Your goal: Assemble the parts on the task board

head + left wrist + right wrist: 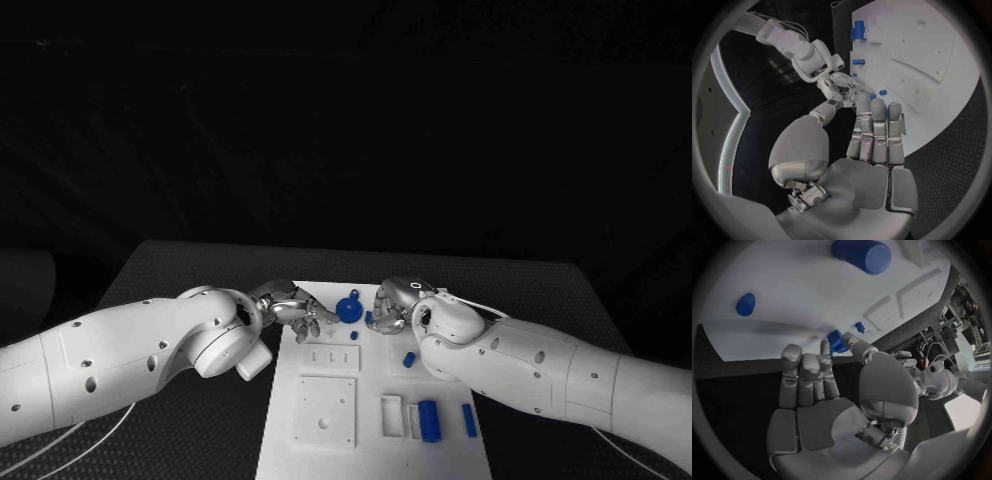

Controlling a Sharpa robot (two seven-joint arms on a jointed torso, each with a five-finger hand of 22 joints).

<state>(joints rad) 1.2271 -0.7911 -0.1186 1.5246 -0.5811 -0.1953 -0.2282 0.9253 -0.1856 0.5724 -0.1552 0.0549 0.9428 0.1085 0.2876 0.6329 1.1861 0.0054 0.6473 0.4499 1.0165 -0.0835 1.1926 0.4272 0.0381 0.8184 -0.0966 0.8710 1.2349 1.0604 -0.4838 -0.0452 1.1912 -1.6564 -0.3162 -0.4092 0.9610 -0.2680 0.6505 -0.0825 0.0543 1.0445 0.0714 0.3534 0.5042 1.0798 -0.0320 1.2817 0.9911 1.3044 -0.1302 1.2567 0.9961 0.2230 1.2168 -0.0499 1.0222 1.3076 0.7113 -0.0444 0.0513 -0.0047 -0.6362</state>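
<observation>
While both arms are reaching in over the far end of the task board (325, 440), the job is looking early to middling, with most pieces lying loose and unseated.

- Task board: lying lengthwise in the middle of the black table (173, 270), its raised white blocks and slots sitting near the robot's edge.
- Left hand (293, 305): hovering at the board's far left corner. In its wrist view the fingers (873, 130) are lying straight and close together, pointing at the board rim, nothing between them.
- Right hand (392, 305): working at the board's far end, just right of the round blue part (349, 308). In its wrist view the thumb and a fingertip are apart, with that blue piece (837, 341) beyond them; the hand is above the board, so I am not calling it a hold.
- Blue cylinder (428, 420): lying on its side beside a white slot block, near end, not inserted.
- Blue peg (470, 420): lying flat just right of the cylinder, loose.
- Small blue stub (408, 359): sitting mid-board by the right forearm, loose.

Judging by this, one part is being reached for and at least three are waiting
</observation>
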